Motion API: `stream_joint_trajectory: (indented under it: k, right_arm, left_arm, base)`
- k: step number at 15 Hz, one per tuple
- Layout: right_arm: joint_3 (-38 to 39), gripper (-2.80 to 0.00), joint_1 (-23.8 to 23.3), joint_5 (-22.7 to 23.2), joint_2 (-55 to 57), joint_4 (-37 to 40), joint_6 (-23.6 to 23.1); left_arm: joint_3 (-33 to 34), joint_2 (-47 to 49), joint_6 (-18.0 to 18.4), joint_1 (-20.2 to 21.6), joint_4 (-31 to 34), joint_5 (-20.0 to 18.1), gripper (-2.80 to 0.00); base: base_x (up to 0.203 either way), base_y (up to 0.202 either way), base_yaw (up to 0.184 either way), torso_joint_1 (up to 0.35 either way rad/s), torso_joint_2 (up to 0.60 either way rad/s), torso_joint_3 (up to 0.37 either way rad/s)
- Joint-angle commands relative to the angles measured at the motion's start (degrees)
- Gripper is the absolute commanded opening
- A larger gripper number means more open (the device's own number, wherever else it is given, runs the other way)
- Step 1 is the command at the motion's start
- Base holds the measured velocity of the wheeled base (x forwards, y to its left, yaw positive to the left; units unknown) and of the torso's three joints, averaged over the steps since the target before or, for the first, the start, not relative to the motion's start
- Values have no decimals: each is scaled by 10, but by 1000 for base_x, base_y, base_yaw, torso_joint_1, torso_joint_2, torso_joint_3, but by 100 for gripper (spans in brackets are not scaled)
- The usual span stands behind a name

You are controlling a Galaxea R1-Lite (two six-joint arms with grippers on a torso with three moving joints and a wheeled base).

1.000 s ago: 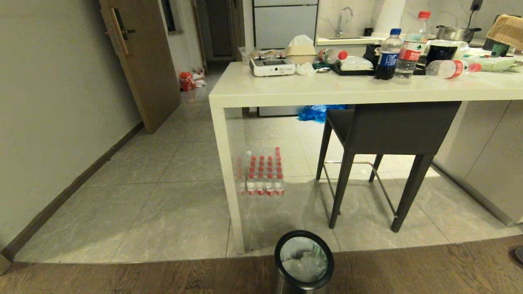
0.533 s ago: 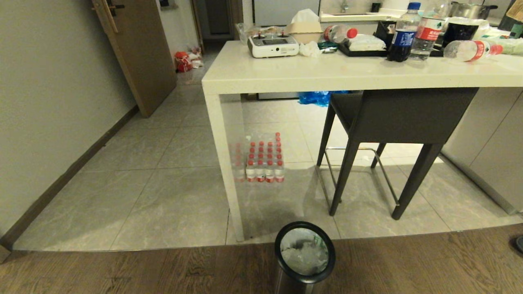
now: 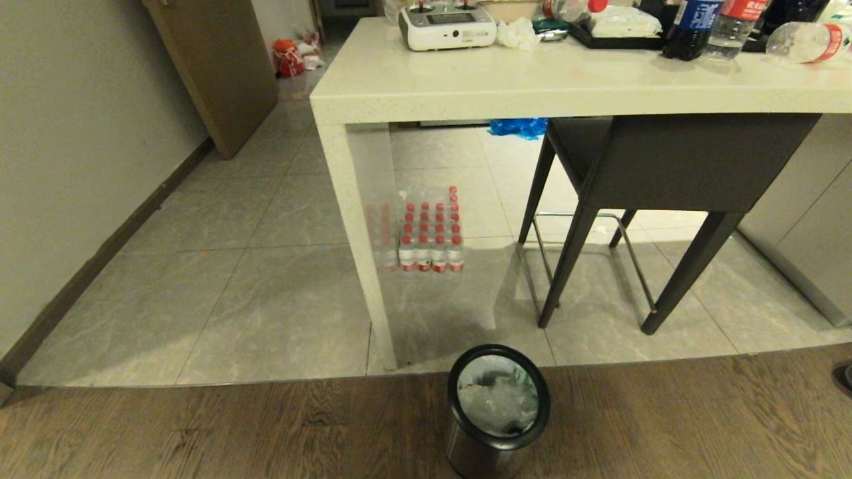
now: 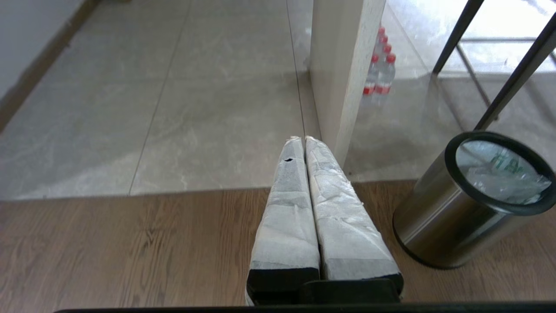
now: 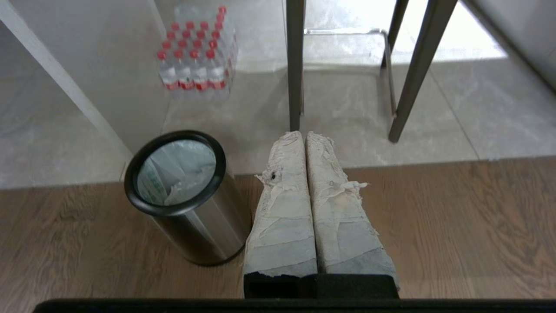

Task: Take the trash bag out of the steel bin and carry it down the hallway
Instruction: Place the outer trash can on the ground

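The small round brushed-steel bin [image 3: 498, 412] with black rim stands on dark wood flooring at 6 o'clock in the head view, just beside the white table's leg [image 3: 359, 253]. The crinkled translucent white trash bag [image 3: 498, 399] with green printing sits inside it. The left gripper [image 4: 304, 138] and right gripper [image 5: 303, 132] hang above the floor either side of the bin, tape-wrapped fingers pressed together, holding nothing.

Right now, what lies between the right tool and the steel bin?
Only bare brown wood floor, seen in the right wrist view, separates the shut right tool from the shiny round steel bin.
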Motion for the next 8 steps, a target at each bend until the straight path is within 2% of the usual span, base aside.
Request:
stream_joint_trajectory:
  k: [1,8]
  right_arm:
    - [0,-280,0,0,0,0,0]
    - [-2,-280,0,4,1,7,-9]
  left_arm:
    - [0,1,-1,0,0,0,-280]
    - [1,1,0,1,-1,-1,-280]
  base:
    - [0,0,0,0,-5,-203]
    - [0,0,0,2,0,-196]
